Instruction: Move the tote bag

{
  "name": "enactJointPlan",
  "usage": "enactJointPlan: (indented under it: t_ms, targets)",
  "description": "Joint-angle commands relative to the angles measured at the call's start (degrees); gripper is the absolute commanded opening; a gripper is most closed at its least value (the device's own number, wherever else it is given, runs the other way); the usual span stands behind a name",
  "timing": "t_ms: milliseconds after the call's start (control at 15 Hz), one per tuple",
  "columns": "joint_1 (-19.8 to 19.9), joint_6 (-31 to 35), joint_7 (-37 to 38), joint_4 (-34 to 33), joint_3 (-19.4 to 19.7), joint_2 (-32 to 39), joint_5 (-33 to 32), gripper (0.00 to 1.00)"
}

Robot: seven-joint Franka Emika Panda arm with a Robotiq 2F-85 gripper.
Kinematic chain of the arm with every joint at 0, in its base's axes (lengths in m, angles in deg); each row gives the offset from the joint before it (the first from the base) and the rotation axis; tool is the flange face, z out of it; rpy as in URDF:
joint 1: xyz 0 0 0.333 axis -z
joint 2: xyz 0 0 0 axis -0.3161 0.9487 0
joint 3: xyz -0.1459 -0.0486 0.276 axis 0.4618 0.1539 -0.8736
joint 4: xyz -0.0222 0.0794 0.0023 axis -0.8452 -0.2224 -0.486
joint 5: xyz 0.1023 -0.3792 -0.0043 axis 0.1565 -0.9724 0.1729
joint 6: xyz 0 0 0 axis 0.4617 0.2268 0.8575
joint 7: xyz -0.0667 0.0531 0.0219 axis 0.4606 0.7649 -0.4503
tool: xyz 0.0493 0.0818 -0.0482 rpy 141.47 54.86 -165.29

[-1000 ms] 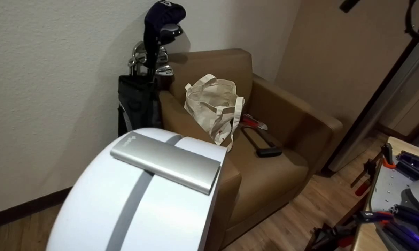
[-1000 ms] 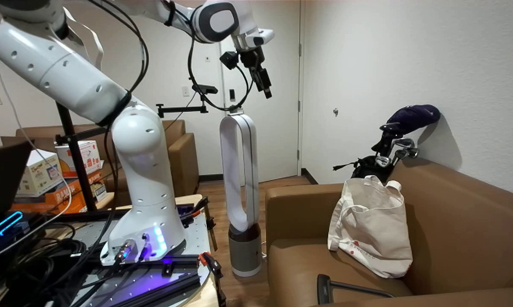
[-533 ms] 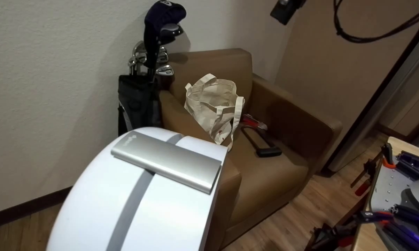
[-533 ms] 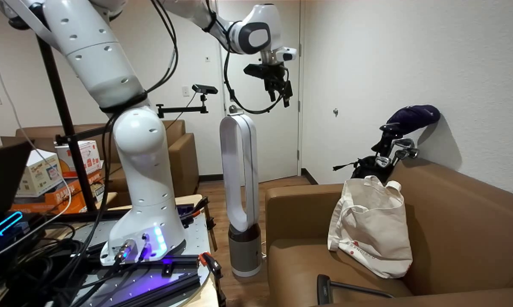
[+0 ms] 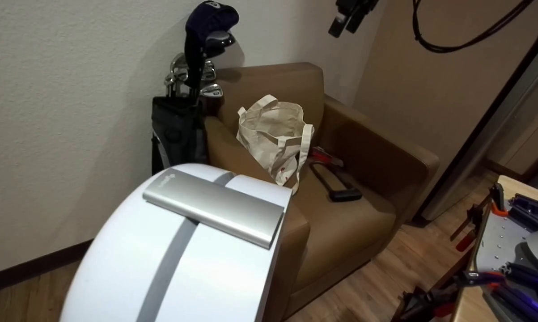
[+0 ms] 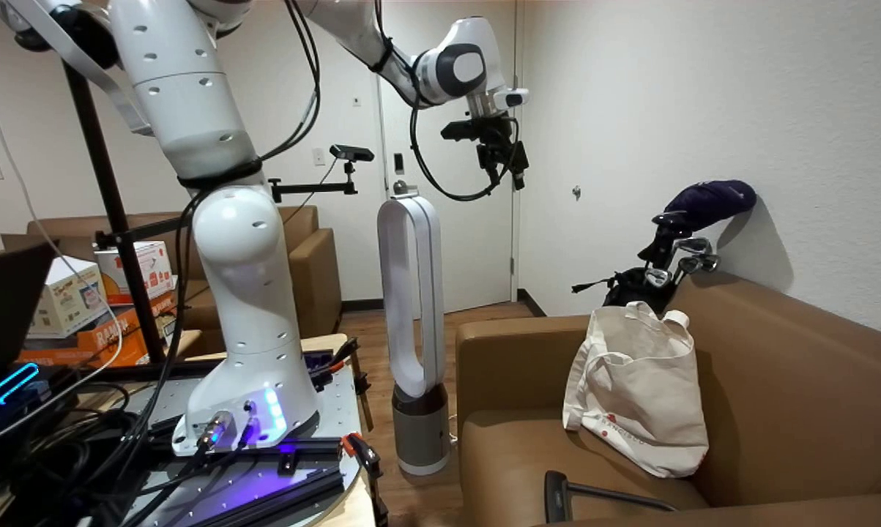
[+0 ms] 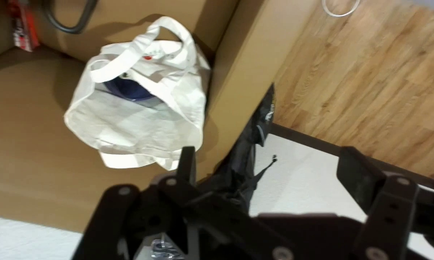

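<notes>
The tote bag (image 5: pixel 262 145), soft cream cloth with loop handles, stands slightly slumped on the brown armchair's seat in both exterior views (image 6: pixel 649 395). Small red print shows low on its side; no green patch is visible. In the wrist view the tote bag (image 7: pixel 141 122) is at upper left, its mouth facing the camera, with something dark blue inside. My gripper (image 7: pixel 269 159) is open and empty, its fingers wide apart. It hangs in the air well above the chair and apart from the bag, as both exterior views show (image 6: pixel 507 181) (image 5: pixel 343 29).
The brown armchair (image 6: pixel 524 366) has a black U-shaped lock (image 5: pixel 345 194) and a red package (image 5: pixel 322 155) on its seat. A dark golf bag with clubs (image 5: pixel 179 129) stands behind it. A tall white fan (image 6: pixel 434 293) stands between robot table and chair.
The arm has swung towards the chair and its gripper has come lower. The gripper has turned, so both fingers show apart. The bag has not moved.
</notes>
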Motion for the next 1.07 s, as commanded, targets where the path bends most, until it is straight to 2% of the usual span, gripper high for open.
enactJointPlan:
  t_ms: [0, 200, 333, 400, 667, 867, 1000]
  targets:
    - [4.03, -0.79, 10.17, -6.79, 0.16, 7.74, -15.37, 1.00]
    - [3.81, -6.80, 15.34, -13.62, 2.62, 15.05, -21.70, 1.00]
    - [2.75, -6.67, 14.71, -17.32, 4.58, 19.66, -22.65, 1.00]
    - [2.35, -5.17, 13.08, -12.12, 5.01, 14.57, -20.74, 1.00]
    - [1.74, -4.86, 13.05, -13.23, 5.89, 16.28, -20.78, 1.00]
    - [0.91, -6.09, 15.75, -15.40, 6.67, 20.22, -22.96, 1.00]
    - [1.15, -4.45, 12.88, -16.09, 7.14, 23.74, -20.03, 1.00]
